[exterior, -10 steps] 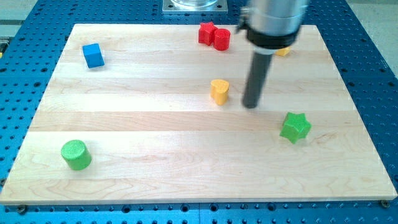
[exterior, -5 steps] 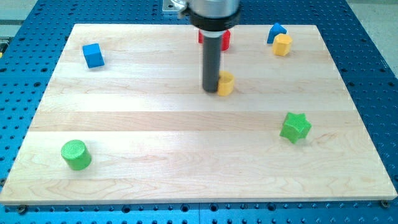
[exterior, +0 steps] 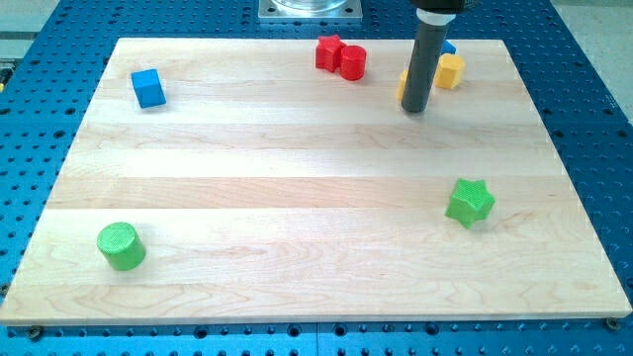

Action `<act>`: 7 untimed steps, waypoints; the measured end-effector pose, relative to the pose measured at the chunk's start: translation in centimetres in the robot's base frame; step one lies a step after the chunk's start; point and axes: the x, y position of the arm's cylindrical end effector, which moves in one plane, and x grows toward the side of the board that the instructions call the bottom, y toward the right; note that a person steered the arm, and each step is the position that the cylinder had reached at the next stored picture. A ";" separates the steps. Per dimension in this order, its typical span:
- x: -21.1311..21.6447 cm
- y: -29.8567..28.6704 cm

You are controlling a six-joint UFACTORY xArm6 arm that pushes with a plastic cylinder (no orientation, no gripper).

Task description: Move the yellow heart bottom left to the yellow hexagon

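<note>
Handless, the arm ends in a plain rod that grips nothing. On the desk (exterior: pixel 297 208), nearest the view's bottom, sit a green cylinder (exterior: pixel 121 246) at left and a green star (exterior: pixel 469 202) at right. Farther up, my tip (exterior: pixel 416 109) touches the yellow heart (exterior: pixel 403 87), mostly hidden behind the rod, just left of the yellow hexagon (exterior: pixel 450 71). A blue cube (exterior: pixel 148 88) and two red blocks (exterior: pixel 340 57) lie toward the top.

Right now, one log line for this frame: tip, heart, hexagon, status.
my tip: at yellow heart's lower-right | yellow heart: mostly hidden behind rod, left of yellow hexagon | contact between the two: cannot tell | status: placement looks nearly reached
</note>
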 end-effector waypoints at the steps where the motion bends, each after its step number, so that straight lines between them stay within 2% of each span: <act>1: -1.6 -3.7; 2: -2.3 0.3; 3: -2.1 -1.2; 4: 1.7 -15.5; 5: 2.4 -31.6; 6: 3.1 -40.8; 7: 4.0 -43.5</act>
